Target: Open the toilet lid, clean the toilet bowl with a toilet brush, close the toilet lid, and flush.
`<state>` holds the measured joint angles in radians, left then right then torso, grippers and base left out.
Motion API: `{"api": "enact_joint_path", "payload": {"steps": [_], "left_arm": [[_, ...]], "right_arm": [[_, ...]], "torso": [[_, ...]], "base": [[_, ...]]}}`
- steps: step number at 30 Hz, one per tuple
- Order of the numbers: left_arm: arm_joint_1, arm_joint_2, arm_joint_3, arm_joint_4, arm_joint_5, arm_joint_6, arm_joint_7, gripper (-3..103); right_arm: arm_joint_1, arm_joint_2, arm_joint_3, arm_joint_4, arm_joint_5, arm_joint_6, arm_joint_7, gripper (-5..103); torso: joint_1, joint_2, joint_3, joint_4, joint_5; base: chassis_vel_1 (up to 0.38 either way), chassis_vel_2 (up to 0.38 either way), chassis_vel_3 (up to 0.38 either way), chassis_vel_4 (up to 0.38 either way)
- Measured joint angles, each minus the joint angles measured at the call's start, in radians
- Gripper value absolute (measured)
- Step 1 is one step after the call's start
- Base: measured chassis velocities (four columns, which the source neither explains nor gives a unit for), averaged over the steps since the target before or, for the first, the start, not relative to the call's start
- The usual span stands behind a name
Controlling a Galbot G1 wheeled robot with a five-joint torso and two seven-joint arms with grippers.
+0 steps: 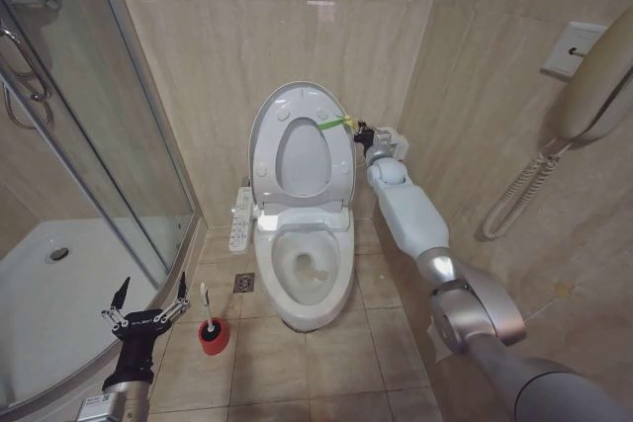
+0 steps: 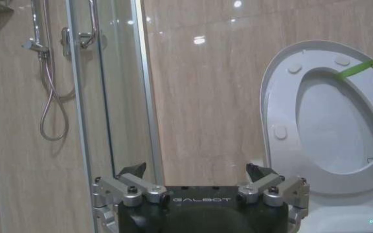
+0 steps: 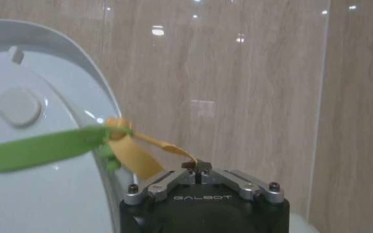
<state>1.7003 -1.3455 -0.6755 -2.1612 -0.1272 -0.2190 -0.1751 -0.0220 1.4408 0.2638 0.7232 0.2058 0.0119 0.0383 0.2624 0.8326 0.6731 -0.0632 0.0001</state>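
Head view has us facing the toilet bowl [image 1: 302,279] against the tiled back wall, with the toilet lid [image 1: 300,145] standing upright along with the seat. Our right gripper [image 1: 362,131] is up at the lid's right edge, fingers pinched closed on the yellow end of the yellow-green band [image 1: 334,123] tied there. In the right wrist view the band [image 3: 76,143] runs from the lid's rim [image 3: 63,97] straight into the closed fingertips. Our left gripper [image 1: 148,298] hangs low on our left, fingers spread wide and holding nothing. The toilet brush [image 1: 205,301] sits in its red holder [image 1: 213,336] on the floor, just right of that gripper and left of the bowl.
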Motion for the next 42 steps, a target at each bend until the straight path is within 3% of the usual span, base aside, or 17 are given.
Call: {"api": "enact_joint_path", "payload": {"steps": [11,23,24,31,32,39,40,42], "left_arm": [[0.000,0.000,0.000,0.000,0.000,0.000,0.000,100],[0.000,0.000,0.000,0.000,0.000,0.000,0.000,100],[0.000,0.000,0.000,0.000,0.000,0.000,0.000,100],[0.000,0.000,0.000,0.000,0.000,0.000,0.000,100],[0.000,0.000,0.000,0.000,0.000,0.000,0.000,100],[0.000,0.000,0.000,0.000,0.000,0.000,0.000,100],[0.000,0.000,0.000,0.000,0.000,0.000,0.000,100],[0.000,0.000,0.000,0.000,0.000,0.000,0.000,100]], "right_arm": [[0.025,-0.010,-0.012,-0.021,-0.013,0.008,-0.004,1],[-0.074,-0.081,-0.045,0.115,0.042,-0.034,0.015,1],[-0.078,-0.088,-0.048,0.122,0.047,-0.036,0.016,15],[-0.105,-0.129,-0.059,0.170,0.070,-0.043,0.018,15],[-0.112,-0.137,-0.063,0.186,0.075,-0.046,0.018,42],[-0.144,-0.168,-0.074,0.250,0.095,-0.061,0.020,42],[-0.148,-0.173,-0.075,0.260,0.098,-0.064,0.020,70],[-0.155,-0.183,-0.078,0.275,0.102,-0.065,0.020,70]], "torso": [[0.000,0.000,0.000,-0.0004,-0.0001],[0.000,0.000,0.000,-0.0005,0.0000],[0.000,0.000,0.000,-0.0005,0.0000],[0.000,0.000,0.000,-0.0005,0.0000],[0.000,0.000,0.000,-0.0005,0.0000],[0.000,0.000,0.000,-0.0007,0.0000],[0.000,0.000,0.000,-0.0007,0.0001],[0.000,0.000,0.000,-0.0005,0.0000]], "base": [[0.000,0.000,0.000,0.000],[0.000,0.000,0.000,0.000],[0.000,0.000,0.000,0.000],[0.000,0.000,0.000,0.000],[0.000,0.000,0.000,0.000],[0.000,0.000,0.000,0.000],[0.000,0.000,0.000,0.000],[0.000,0.000,0.000,0.000]]}}
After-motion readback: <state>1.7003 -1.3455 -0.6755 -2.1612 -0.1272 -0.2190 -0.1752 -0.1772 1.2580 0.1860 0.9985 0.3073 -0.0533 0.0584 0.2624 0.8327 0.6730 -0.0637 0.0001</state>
